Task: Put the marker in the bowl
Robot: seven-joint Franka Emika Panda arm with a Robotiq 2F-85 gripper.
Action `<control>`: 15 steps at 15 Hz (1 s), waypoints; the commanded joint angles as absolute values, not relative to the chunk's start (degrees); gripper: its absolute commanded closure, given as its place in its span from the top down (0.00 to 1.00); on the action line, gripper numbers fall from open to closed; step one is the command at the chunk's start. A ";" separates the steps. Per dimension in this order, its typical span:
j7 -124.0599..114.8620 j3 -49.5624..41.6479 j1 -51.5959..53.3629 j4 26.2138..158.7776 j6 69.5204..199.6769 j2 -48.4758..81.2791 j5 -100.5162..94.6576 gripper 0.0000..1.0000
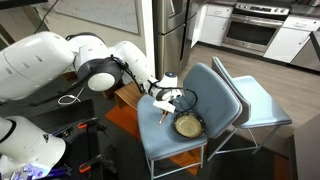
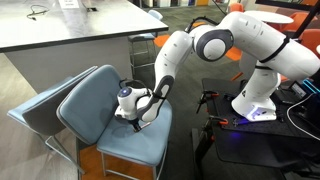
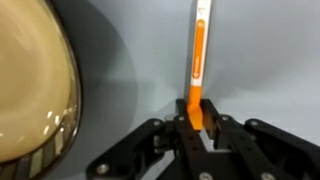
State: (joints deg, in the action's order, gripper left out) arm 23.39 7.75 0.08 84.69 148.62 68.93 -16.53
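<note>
In the wrist view my gripper is shut on the orange marker, which sticks out from the fingers with its paler end at the top. The bowl, dark-rimmed with a tan inside, fills the left side of that view, apart from the marker. In an exterior view the marker hangs from my gripper above the blue chair seat, just to the side of the bowl. In an exterior view my gripper is over the seat; the bowl is hidden there.
The bowl rests on a blue-grey chair seat with a backrest close behind it. A second similar chair stands behind. A counter and robot base cables surround the chair.
</note>
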 commanded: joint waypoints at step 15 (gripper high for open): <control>27.27 5.16 -3.45 90.15 145.49 55.18 -16.34 0.05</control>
State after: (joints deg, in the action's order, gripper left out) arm 25.02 5.41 -2.78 92.26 148.50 55.09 -16.68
